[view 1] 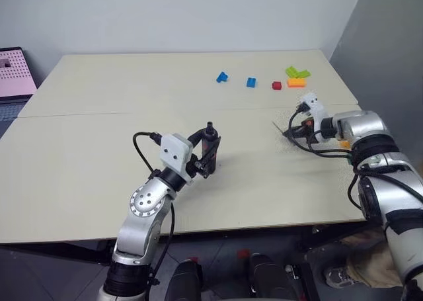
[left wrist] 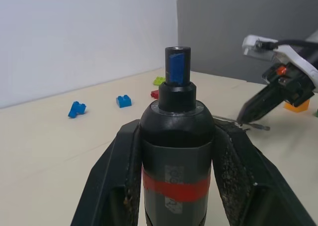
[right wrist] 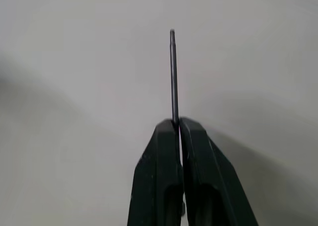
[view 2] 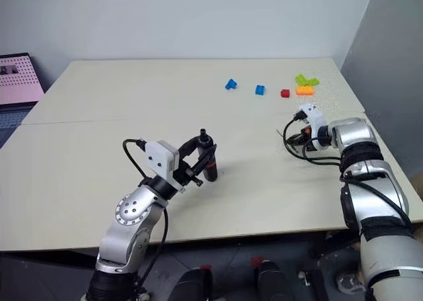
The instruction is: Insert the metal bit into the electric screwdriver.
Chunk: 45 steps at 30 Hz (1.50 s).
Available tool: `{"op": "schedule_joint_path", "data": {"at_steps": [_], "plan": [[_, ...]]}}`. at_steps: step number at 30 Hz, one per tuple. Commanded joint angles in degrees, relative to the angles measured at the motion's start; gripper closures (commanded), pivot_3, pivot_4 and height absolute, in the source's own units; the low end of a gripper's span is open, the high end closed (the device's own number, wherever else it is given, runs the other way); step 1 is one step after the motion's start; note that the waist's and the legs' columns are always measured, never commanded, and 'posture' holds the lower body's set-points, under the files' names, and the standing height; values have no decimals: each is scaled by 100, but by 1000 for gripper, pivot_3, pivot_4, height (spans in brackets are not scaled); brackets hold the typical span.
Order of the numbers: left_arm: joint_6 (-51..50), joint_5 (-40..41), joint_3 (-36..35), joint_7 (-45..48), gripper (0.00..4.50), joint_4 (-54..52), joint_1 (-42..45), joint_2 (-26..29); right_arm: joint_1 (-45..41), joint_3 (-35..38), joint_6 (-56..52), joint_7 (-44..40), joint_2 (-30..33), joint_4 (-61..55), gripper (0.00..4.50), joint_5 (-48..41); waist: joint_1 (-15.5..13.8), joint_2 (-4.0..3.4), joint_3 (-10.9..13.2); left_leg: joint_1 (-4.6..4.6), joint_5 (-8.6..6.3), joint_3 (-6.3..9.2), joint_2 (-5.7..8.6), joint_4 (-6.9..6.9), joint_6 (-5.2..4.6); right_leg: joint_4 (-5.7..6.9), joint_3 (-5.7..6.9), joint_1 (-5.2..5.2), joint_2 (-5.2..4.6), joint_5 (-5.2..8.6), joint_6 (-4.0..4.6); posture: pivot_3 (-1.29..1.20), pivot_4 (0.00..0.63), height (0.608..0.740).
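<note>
The left pincer is closed around the electric screwdriver and holds it upright above the middle of the bench. The right pincer is closed on the metal bit, near the right edge of the bench. Wide bare surface lies between them. Small coloured blocks sit near the far edge.
</note>
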<state>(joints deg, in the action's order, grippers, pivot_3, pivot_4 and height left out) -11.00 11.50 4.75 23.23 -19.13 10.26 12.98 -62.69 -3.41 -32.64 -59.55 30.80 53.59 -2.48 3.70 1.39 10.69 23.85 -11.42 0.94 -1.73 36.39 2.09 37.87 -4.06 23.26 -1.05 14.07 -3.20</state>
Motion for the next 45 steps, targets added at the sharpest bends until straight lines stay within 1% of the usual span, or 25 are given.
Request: {"op": "schedule_joint_path", "data": {"at_steps": [1, 3, 4, 7, 11, 14, 19, 21, 27, 35, 45], "plan": [[-186, 19, -39, -227, 2864, 34, 438, -185, 557, 911, -385, 139, -181, -2255, 4500, -1086, -8, -1, 2, 3, 0, 1, 0, -1, 0, -1, 1, 1, 0, -2, -4, 0, 150, 740], [-274, 42, -27, -278, 2864, 39, 601, -270, 843, 1225, -501, 296, -343, -3105, 4500, -1489, -8, -1, 3, 5, 0, 0, 0, -7, 0, -2, -1, 6, 1, -16, -28, 0, 150, 740], [-304, 51, -33, -282, 2864, 37, 640, -290, 925, 1318, -565, 411, -407, -3345, 4500, -1596, -2, -2, 3, 10, 0, 6, 0, -10, 0, -3, 3, 8, 1, -16, -29, 0, 150, 740], [-540, 197, 49, -235, 2864, -34, 977, -413, 1292, 1705, -622, 749, -795, -4546, 4500, -2251, -35, -2, 4, 12, 1, 10, 0, -23, 1, -6, 6, 13, 3, -15, -29, 0, 150, 740], [-647, 270, 39, -285, 2864, 15, 1298, -567, 1592, 1778, -675, 1111, -1226, -5614, 4500, -2855, -65, -2, 4, 18, 0, 12, 0, -30, 1, -18, 9, 14, 3, -14, -27, 0, 150, 740], [-574, 233, 108, -231, 2864, 133, 1313, -606, 1724, 1719, -472, 1303, -1459, -5998, 4500, -3045, -64, -2, 4, 20, 0, 11, 0, -31, 1, -22, 8, 14, 2, -14, -27, 0, 150, 740], [-267, 72, 272, -207, 2864, 395, 1137, -678, 1691, 1601, -162, 1724, -1888, -6178, 4500, -3209, -48, -2, 3, 14, 0, 10, -1, -31, 1, -21, 8, 14, 3, -14, -27, 0, 150, 740], [-138, 64, 283, -190, 2864, 536, 1021, -710, 1750, 1423, 229, 1815, -2077, -6188, 4500, -3047, -49, -2, 4, 15, 1, 12, -1, -32, 1, -20, 10, 14, 3, -14, -26, 0, 150, 740], [-29, 85, 268, -188, 2864, 730, 853, -725, 1820, 1125, 780, 1995, -2323, -6068, 4500, -2932, -57, -2, 4, 16, 1, 10, -1, -32, 1, -22, 9, 14, 2, -13, -25, 0, 150, 740], [-78, 122, 273, -181, 2864, 635, 797, -691, 1938, 820, 1600, 2178, -2369, -5931, 4500, -2482, -58, -2, 3, 15, 0, 11, -1, -33, 1, -22, 9, 14, 2, -12, -23, 0, 150, 740], [-161, 182, 215, -181, 2864, 558, 785, -665, 2118, 507, 1974, 2317, -2525, -5844, 4500, -2351, -59, -2, 3, 14, 0, 11, -1, -36, 1, -23, 10, 14, 2, -11, -21, 0, 150, 740]]}}
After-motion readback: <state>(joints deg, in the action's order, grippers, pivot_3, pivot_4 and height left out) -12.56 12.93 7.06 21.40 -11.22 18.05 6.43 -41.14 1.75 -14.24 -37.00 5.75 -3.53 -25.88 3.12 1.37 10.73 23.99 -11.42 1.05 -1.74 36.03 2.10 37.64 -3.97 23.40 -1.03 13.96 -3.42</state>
